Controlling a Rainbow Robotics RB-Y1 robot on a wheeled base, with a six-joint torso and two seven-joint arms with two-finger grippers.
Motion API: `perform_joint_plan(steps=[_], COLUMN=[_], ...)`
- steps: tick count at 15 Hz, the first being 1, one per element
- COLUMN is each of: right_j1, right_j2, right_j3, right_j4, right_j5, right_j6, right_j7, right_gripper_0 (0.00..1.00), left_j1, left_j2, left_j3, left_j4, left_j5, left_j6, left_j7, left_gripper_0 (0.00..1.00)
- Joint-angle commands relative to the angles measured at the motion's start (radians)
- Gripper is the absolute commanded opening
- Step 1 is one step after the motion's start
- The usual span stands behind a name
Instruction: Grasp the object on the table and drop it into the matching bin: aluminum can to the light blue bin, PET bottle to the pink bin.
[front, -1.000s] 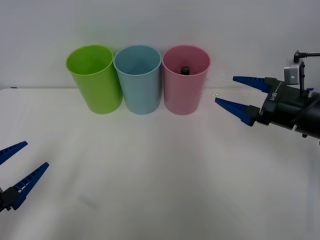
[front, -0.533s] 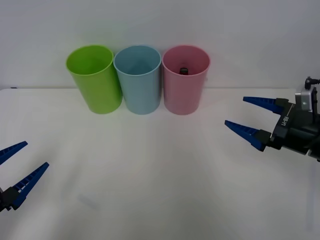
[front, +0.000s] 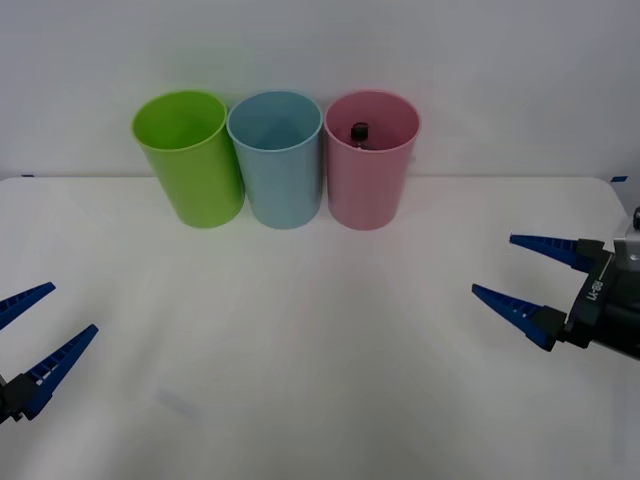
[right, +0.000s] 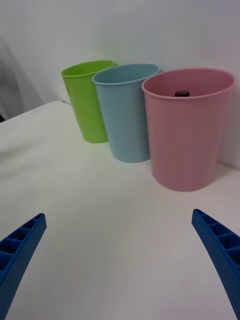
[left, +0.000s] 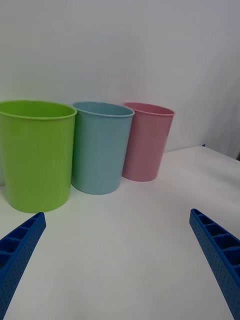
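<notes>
you see lime green bin (front: 190, 155), light blue bin (front: 277, 157), pink bin (front: 371, 170), a black bottle cap (front: 359, 131), blue ribbed fingers (front: 512, 311) and a white table (front: 320, 350).

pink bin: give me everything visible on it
The pink bin is a tall, tapered cup of smooth pink plastic with a round rim, standing upright at the back of the table, rightmost of three, close beside the light blue bin. Inside, the PET bottle shows its black cap near the far wall.
</notes>
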Motion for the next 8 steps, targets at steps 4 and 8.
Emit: perform_joint_plan(steps=[4,8], right_j1=[0.126,0.187], right_j2=[0.021,0.097], right_j3=[-0.056,-0.115], right_j4=[-0.003,-0.002], right_j5=[0.0,0.022], right_j6=[-0.009,-0.037], right_j7=[0.038,0.081], right_gripper_0=[1.0,1.0], left_j1=[0.0,0.0], left_j2=[0.0,0.0], left_j3=[0.0,0.0], left_j4=[0.0,0.0], left_j5=[0.0,0.0], left_j6=[0.0,0.0], left_j7=[0.0,0.0], left_gripper_0=[1.0,1.0])
